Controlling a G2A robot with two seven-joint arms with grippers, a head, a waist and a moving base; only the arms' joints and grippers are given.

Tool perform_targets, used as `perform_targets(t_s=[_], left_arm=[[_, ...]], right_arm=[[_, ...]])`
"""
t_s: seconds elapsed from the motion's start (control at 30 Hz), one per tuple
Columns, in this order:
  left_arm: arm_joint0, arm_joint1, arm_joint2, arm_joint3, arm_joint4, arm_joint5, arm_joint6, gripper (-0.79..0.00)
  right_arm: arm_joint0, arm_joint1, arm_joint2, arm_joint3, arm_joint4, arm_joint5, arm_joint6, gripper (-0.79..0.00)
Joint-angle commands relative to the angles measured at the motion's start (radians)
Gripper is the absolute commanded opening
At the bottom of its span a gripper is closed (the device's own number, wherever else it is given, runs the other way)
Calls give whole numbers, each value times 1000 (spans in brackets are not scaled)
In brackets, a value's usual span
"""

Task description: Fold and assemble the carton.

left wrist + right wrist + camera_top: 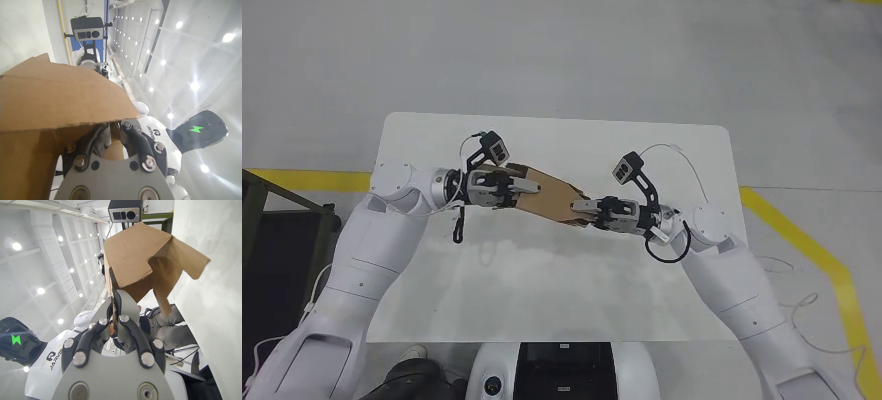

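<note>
Carton [552, 198] of corrugated brown cardboard spans lengthwise between my grippers. Right gripper [114, 306] pinches its edge. Left gripper [512, 187]: closed on the carton's other end.

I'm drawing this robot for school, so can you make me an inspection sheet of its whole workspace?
Surface: white rectangular table, lying under both arms.
Job's things: brown cardboard carton, held over the table between both claws, flaps loose, not yet assembled.
Clutter: nothing seen.
Claws: left claw shut on one end of the carton; right claw pinching a cardboard edge at the other end.
Cables: white cable looping by the right wrist; black cable hanging by the left wrist.
Surroundings: grey floor, yellow floor line, dark metal frame beside the table.
</note>
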Motion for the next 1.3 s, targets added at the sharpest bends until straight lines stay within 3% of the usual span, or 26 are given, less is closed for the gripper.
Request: perform_targets(t_s=[0.0, 0.1, 0.13, 0.17, 0.2, 0.63, 0.83, 1.0, 1.27], left_arm=[[1, 1, 1, 0, 11, 1, 3, -785], [3, 2, -2, -1, 17, 1, 8, -785], [4, 2, -3, -1, 17, 0, 10, -785], [5, 2, -5, -1, 17, 0, 9, -785], [6, 3, -7, 0, 15, -1, 11, -785], [23, 0, 4, 66, 22, -56, -12, -785], [25, -5, 28, 72, 46, -131, -39, -785], [20, -11, 34, 78, 80, -205, 30, -785], [6, -19, 50, 92, 49, -196, 19, -785]], right_arm=[[0, 0, 1, -2, -1, 0, 0, -785], [0, -1, 4, -6, 0, 0, -3, -785], [-1, -1, 5, -7, 1, -1, -5, -493], [-2, -1, 7, -9, 3, -2, -9, -406], [-3, -1, 9, -10, 5, -4, -13, 0], [-35, 12, 75, -17, 18, 13, -22, 0], [-56, 19, 98, -33, 24, 41, -10, 0], [-76, 26, 130, -73, 15, 25, -29, 0], [-109, 33, 159, -133, 23, 34, -30, 0]])
